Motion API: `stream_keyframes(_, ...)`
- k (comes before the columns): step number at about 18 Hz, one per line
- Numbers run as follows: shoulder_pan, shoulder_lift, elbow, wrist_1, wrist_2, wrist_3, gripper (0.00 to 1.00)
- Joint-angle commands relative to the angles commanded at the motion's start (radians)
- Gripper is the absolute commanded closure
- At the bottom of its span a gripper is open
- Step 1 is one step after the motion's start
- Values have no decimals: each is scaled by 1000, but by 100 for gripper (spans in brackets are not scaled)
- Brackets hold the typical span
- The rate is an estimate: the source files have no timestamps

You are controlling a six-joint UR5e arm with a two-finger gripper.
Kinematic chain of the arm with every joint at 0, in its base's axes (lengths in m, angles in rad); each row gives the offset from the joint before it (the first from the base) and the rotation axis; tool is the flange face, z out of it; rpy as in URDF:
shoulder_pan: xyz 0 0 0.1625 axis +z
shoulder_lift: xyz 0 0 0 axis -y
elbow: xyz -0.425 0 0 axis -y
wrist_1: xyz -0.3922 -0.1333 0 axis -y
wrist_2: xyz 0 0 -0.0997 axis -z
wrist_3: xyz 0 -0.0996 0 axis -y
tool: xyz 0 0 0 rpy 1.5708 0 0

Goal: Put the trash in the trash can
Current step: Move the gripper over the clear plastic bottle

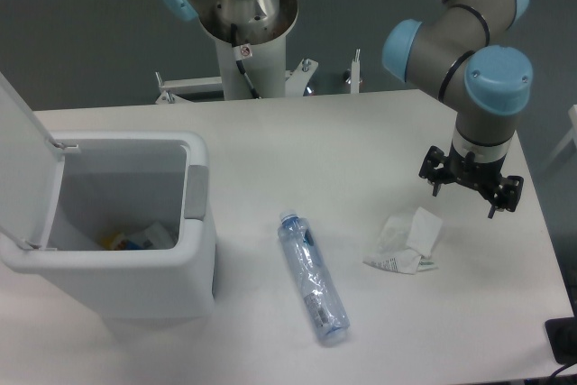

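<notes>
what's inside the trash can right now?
The trash can stands with its lid open. At the bottom lies some litter, white with yellow and blue bits; I cannot tell what it is. The near wall hides the rest of the floor.

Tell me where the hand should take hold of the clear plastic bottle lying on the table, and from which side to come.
Grip the bottle around its mid-body, coming straight down from above. It lies flat on the table, long axis running from the cap at upper left to the base at lower right, so the fingers of the hand should probably close across its narrow width, where both sides are free.
</notes>
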Motion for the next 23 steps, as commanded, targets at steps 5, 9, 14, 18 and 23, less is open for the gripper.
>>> stream_keyframes(5,0,2,0,-2,-2,-3,0)
stream_keyframes(9,-9,6,0,-6,-6,-9,0)
stream_keyframes(14,-44,18,-18,-8,-35,-121,0)
stream_keyframes(18,-92,20,-20,-6,-63,-309,0)
stream_keyframes(23,-130,20,-21,-5,-101,-350,0)
